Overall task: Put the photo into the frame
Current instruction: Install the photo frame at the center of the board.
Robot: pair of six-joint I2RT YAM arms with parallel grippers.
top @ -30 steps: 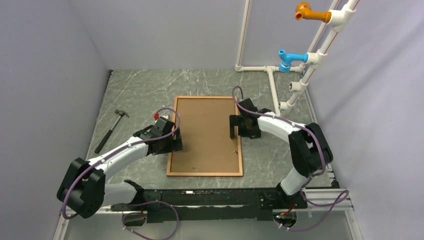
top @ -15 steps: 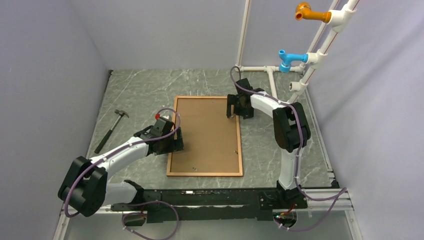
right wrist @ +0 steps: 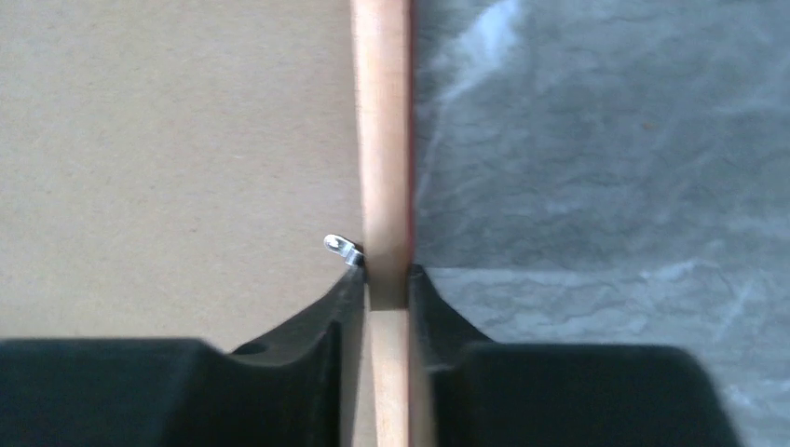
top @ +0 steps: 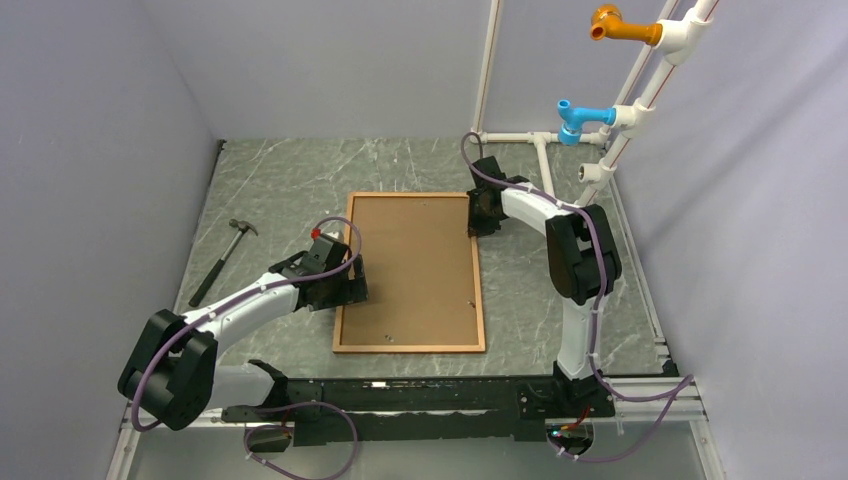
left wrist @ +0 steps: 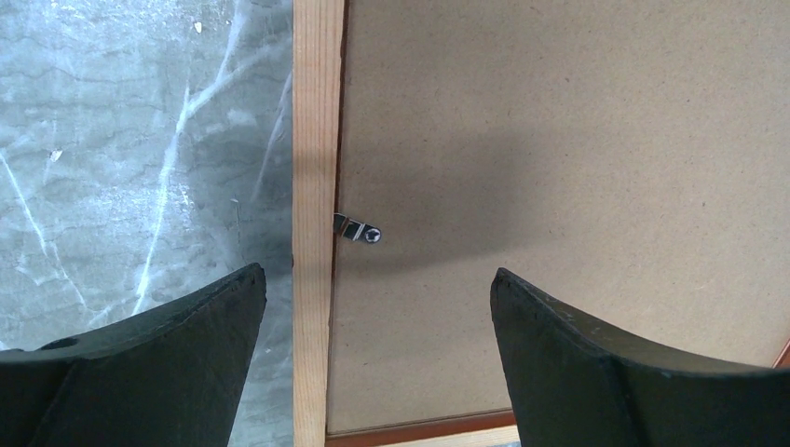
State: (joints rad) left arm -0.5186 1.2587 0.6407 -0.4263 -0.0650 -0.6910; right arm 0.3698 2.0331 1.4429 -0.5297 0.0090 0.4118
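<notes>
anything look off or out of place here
Nothing spilled or broken. The frame lies back up with its board in. Only the hammer lying to its left seems a stray.

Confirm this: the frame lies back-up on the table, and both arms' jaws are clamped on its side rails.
Only the right jaws are clamped, on the right rail of the frame. The left jaws stand wide open, straddling the left rail, as the left wrist view shows. The rest holds.
</notes>
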